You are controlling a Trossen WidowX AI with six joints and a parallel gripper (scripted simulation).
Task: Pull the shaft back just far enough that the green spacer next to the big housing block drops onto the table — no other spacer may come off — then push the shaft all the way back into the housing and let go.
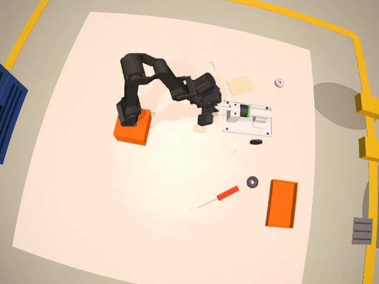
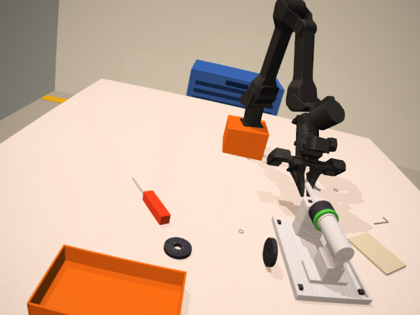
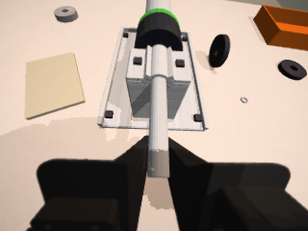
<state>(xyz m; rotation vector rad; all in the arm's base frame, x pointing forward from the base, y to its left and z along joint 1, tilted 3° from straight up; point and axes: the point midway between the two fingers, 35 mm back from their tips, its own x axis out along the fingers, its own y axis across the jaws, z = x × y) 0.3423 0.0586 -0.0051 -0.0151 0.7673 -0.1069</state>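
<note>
My gripper (image 1: 217, 108) (image 2: 305, 193) (image 3: 156, 140) is shut on the free end of the pale shaft (image 1: 224, 107) (image 2: 313, 193) (image 3: 159, 108). The shaft lies across the notched support block (image 2: 302, 216) (image 3: 159, 91) and runs towards the big white housing (image 1: 262, 112) (image 2: 336, 233). The green spacer (image 1: 249, 113) (image 2: 325, 212) (image 3: 158, 11) is on the shaft line, right beside the housing's near face. Black spacers (image 1: 244, 110) (image 2: 317, 206) (image 3: 158, 30) sit against it on the gripper's side. The shaft inside the spacers and housing is hidden.
The white base plate (image 1: 247, 133) (image 2: 286, 259) carries the fixture. Beside it stand a black disc on edge (image 1: 256, 141) (image 2: 270, 252) (image 3: 219, 50) and a beige sheet (image 1: 240, 85) (image 2: 377, 253) (image 3: 54, 86). Farther off are a red screwdriver (image 1: 227, 193) (image 2: 155, 206), a flat black ring (image 1: 248, 184) and an orange tray (image 1: 281, 204).
</note>
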